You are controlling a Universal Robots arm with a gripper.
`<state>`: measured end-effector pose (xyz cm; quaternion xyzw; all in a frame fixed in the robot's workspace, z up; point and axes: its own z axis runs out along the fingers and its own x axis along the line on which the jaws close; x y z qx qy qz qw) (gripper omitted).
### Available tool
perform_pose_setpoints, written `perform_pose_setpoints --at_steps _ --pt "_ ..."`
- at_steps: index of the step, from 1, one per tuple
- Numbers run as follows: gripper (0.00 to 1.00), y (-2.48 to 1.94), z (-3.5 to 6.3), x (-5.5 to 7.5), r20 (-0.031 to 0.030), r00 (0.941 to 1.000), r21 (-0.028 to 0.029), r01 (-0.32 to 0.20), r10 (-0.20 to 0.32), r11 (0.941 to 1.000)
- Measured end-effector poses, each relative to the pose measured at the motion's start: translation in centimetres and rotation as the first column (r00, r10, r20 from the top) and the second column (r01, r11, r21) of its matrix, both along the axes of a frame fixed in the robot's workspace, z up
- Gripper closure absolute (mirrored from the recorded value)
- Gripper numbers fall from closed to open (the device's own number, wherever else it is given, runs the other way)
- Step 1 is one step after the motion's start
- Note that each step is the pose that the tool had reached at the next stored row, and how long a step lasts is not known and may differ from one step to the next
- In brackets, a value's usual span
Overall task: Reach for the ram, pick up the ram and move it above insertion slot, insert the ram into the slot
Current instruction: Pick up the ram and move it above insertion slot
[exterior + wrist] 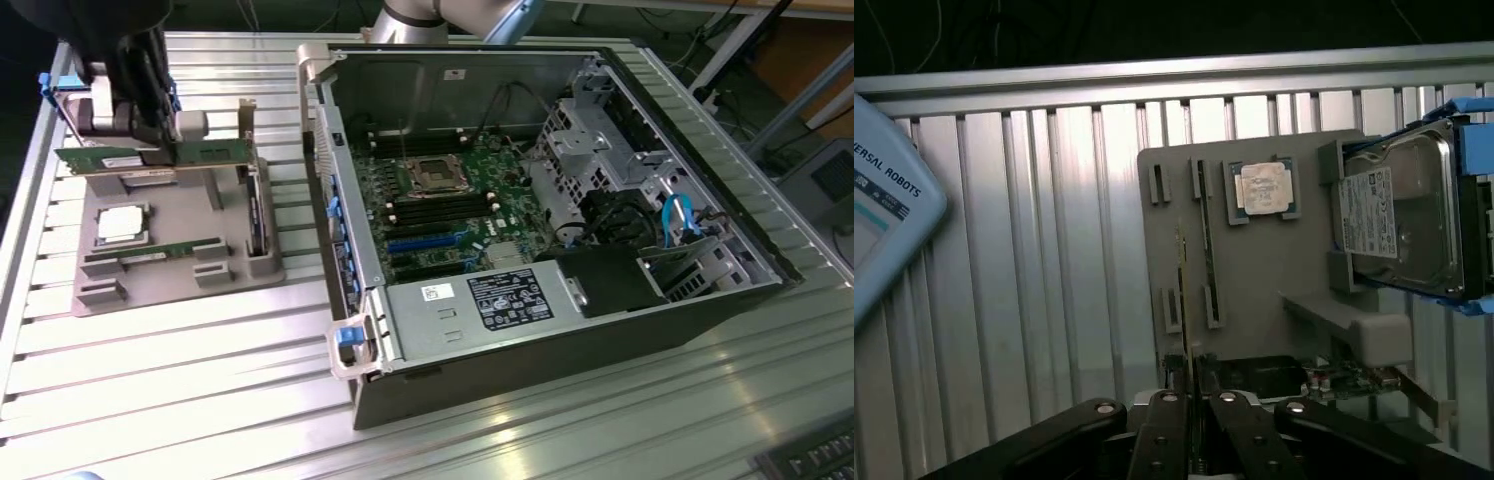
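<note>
The black two-fingered gripper (138, 145) is clamped on the ram (100, 160), a long, thin green circuit-board stick with a white label. In the wrist view its fingers (1229, 425) pinch the stick edge-on. The stick lies level over the end of the fixture tray that is farther from the exterior camera, on the exterior view's left. That is well apart from the slot (430, 212), one of four long black parallel sockets on the green motherboard (461, 225).

Everything stands on a ribbed aluminium table (174, 390). Beyond it the room is dim, with metal frame legs and cables.

The large black-and-silver computer case (694, 300) lies on its side with the cover off, and the motherboard sits inside it. The grey moulded fixture tray (174, 285) lies just beside the case. It holds a silver hard drive with blue rails (1399, 215) standing on edge, a square silver processor chip (120, 222) and a second green memory stick (167, 249) lying in a groove.
</note>
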<state>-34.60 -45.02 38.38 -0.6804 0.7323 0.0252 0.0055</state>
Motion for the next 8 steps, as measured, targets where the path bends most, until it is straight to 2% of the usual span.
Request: perform_pose_setpoints --at_steps 5,8 --pt "0.86 0.0 1.06 3.5 -0.0079 1.0 0.0018 -0.006 0.006 1.0" --pt "0.86 0.0 1.34 4.8 -0.0104 0.9999 0.0022 -0.008 0.008 1.0"
